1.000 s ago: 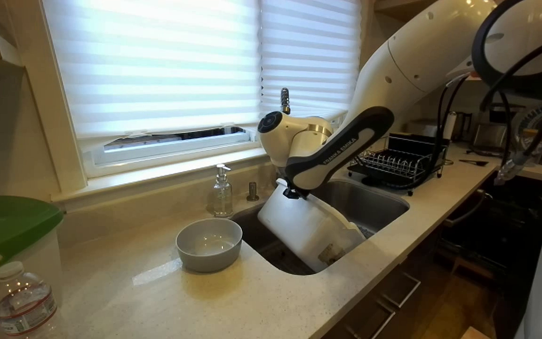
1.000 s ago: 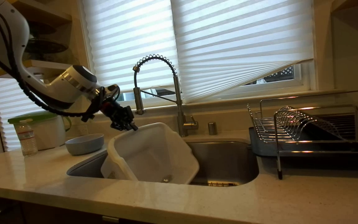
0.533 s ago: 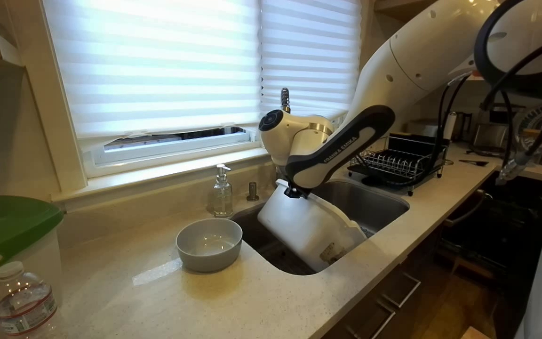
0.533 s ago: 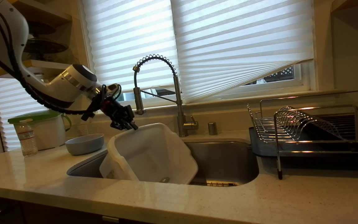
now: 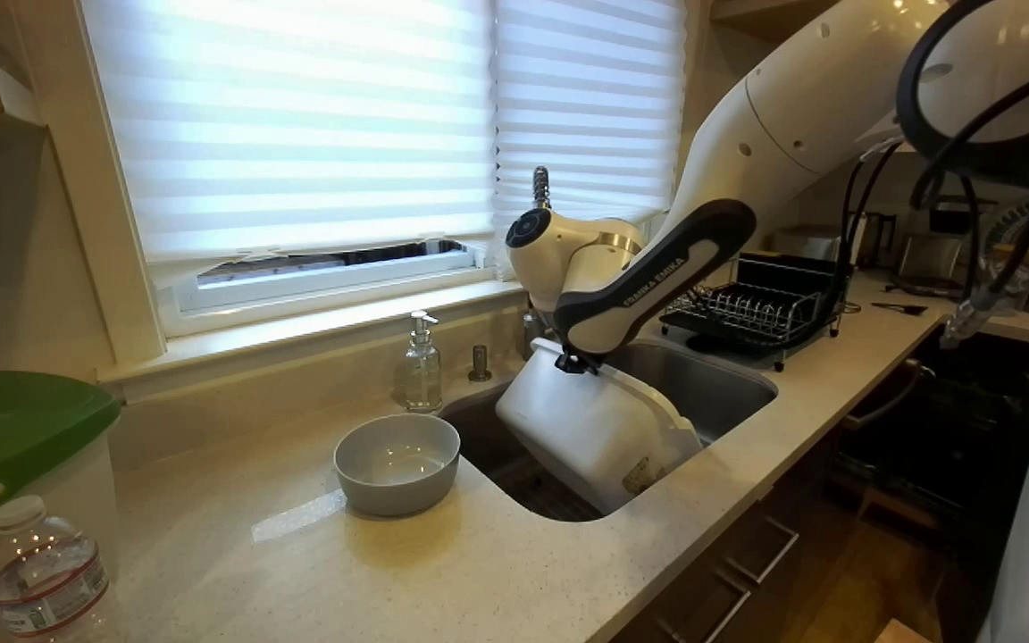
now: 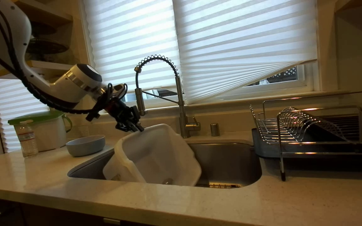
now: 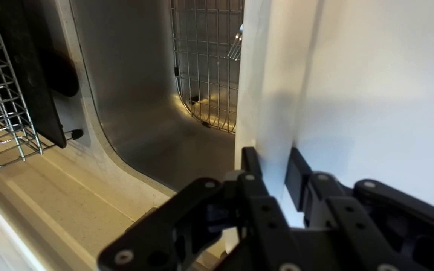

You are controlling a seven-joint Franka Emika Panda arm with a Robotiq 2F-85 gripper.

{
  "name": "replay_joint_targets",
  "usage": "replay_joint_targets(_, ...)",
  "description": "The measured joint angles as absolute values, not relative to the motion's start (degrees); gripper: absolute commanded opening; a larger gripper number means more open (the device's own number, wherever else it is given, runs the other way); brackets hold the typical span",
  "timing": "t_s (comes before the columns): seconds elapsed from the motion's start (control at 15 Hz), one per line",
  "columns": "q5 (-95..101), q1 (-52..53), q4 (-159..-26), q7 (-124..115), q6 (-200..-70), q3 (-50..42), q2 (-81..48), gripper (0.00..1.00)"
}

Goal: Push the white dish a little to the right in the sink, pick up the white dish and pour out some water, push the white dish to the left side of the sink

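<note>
The white dish [image 6: 165,153], a large tub with rounded corners, leans steeply inside the sink [image 6: 231,160], its opening facing the rack side. In an exterior view its stained outer side [image 5: 577,420] shows. My gripper [image 7: 273,160] is closed around the raised rim, one finger on each side of the wall in the wrist view. From both exterior views the gripper sits at the dish's upper edge, near the window side. A small metallic round spot shows at the bottom of the dish's inside. The lowest part of the dish is hidden by the counter edge.
A tall faucet [image 6: 182,110] stands behind the sink. Beside the sink are a round greyish bowl [image 5: 398,464] and a soap bottle [image 5: 422,366]. A wire dish rack [image 6: 309,135] stands across from them. A metal grid [image 7: 209,67] with a fork [image 7: 236,47] shows in the sink.
My gripper and the raised edge of the white dish have shifted a little to the right in both exterior views. The grip on the rim looks the same.
</note>
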State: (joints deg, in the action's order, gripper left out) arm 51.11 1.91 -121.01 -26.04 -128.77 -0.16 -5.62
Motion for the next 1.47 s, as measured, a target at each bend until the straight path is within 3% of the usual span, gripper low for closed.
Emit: replay_joint_targets(1.47,51.12,-4.06,-118.22,-22.0,-131.2,-6.02,-9.43,0.06)
